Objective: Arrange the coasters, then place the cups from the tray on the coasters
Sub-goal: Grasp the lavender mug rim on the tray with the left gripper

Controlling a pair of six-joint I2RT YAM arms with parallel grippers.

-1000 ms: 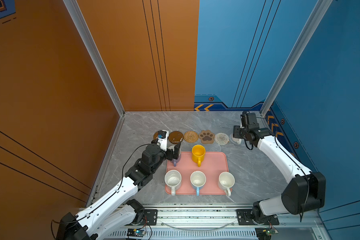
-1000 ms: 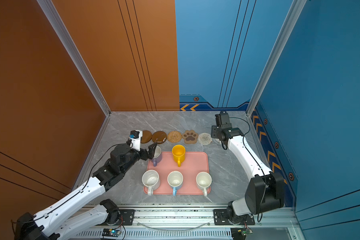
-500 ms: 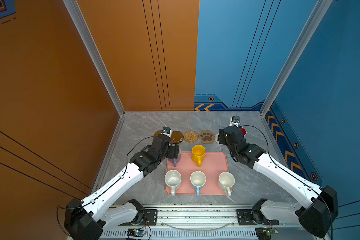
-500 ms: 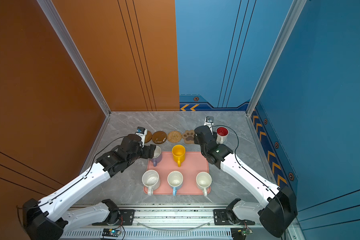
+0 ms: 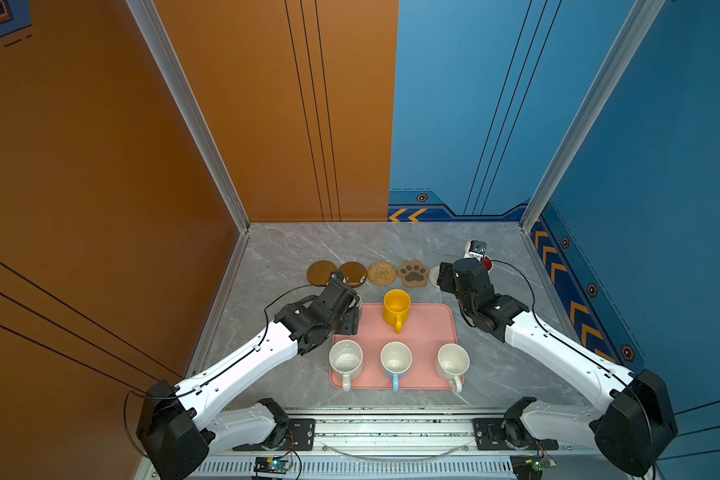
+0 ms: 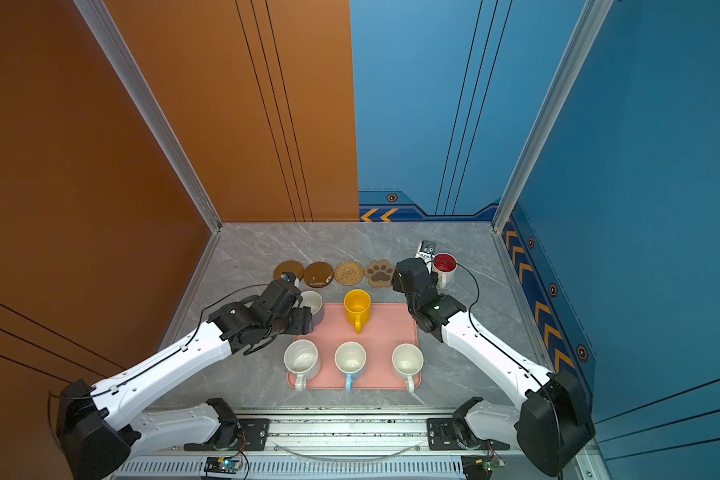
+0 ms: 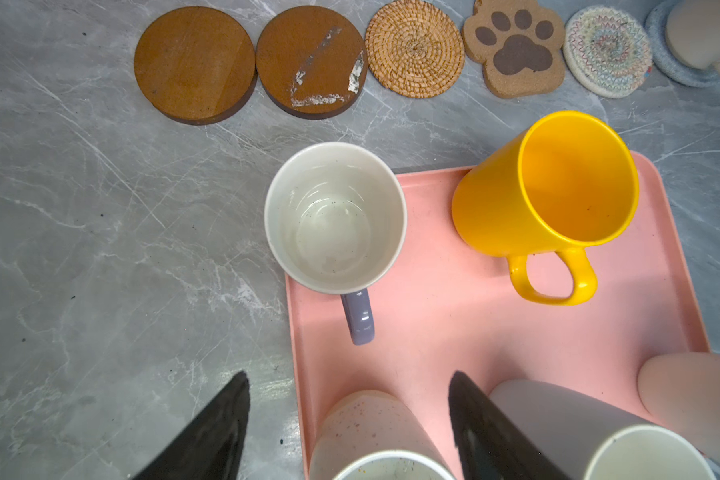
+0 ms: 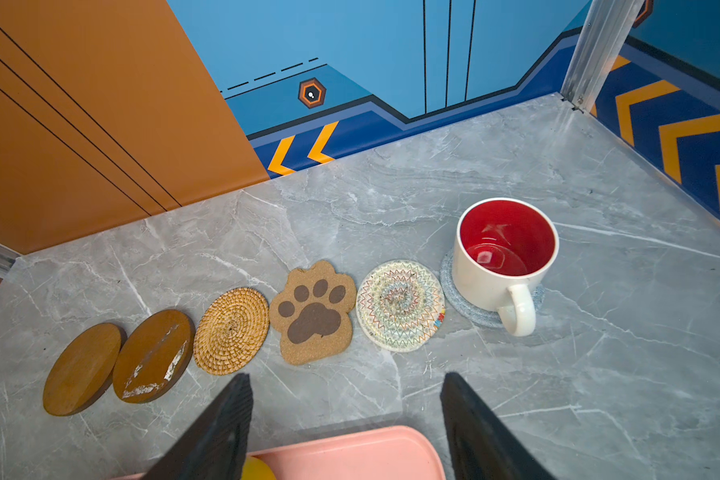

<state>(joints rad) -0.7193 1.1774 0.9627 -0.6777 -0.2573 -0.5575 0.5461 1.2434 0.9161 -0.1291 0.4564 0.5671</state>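
Grey marble counter (image 5: 292, 249) holds six coasters (image 8: 312, 311) in a row; the red-lined mug (image 8: 504, 257) sits on the pale-blue coaster (image 8: 462, 309), other mugs (image 5: 396, 307) on the pink tray (image 5: 429, 332). Both the left claw (image 7: 348, 378) and right claw (image 8: 344, 376) gape empty.

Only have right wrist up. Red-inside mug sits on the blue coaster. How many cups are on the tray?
Observer: Five. The lilac cup is at the far-left corner of the tray, the yellow cup is beside it, and the speckled cup, blue-handled cup and plain white cup are in the near row.
Operator: Left gripper got one?
Observer: Not yet. The left gripper is open just short of the lilac cup, with nothing between its jaws.
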